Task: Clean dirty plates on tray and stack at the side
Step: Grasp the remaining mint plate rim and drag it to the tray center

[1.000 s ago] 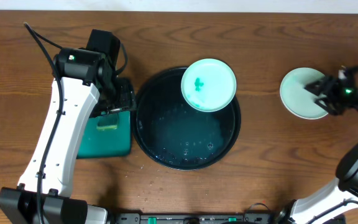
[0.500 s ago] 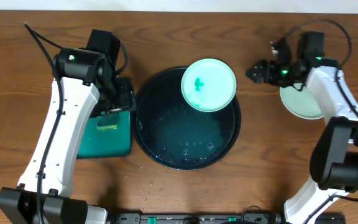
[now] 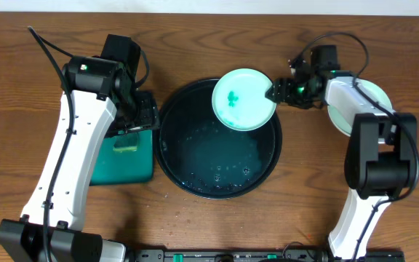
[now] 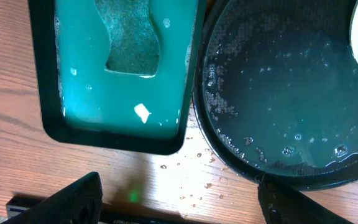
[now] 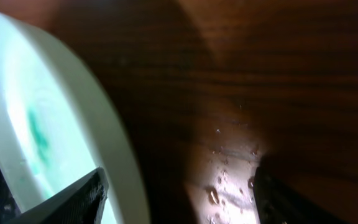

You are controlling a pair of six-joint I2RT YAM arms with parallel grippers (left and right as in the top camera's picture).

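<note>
Right gripper point(image 5: 179, 199): I saw the jaws released and standing wide. One fingertip point(image 5: 73, 199) sat at the lower left of the wrist view, the other at the lower right. The near rim of the smeared plate point(image 5: 36, 124) ran just beside the left-hand fingertip. I saw no clamp on it, and I could not tell whether the finger touched the rim. Bare wet table point(image 5: 260, 81) showed between the fingers.

From overhead, this gripper sat at the right edge of the smeared plate. That plate was pale mint with a teal smear point(image 3: 231, 97) near its centre. It lay over the far right part of the black tray point(image 3: 195, 153), overhanging the raised rim. The tray floor was wet, with droplets.

Side plate point(image 3: 373, 94): this pale plate was on the table to the right of the tray, partly under the right arm. I could not tell whether more than one plate lay there.

Left gripper point(image 4: 179, 202): jaws released and wide, nothing between them. It hung above the gap between the green sponge tray point(image 4: 104, 106) and the black tray's left rim. The sponge point(image 4: 132, 37) lay in the sponge tray's liquid.
</note>
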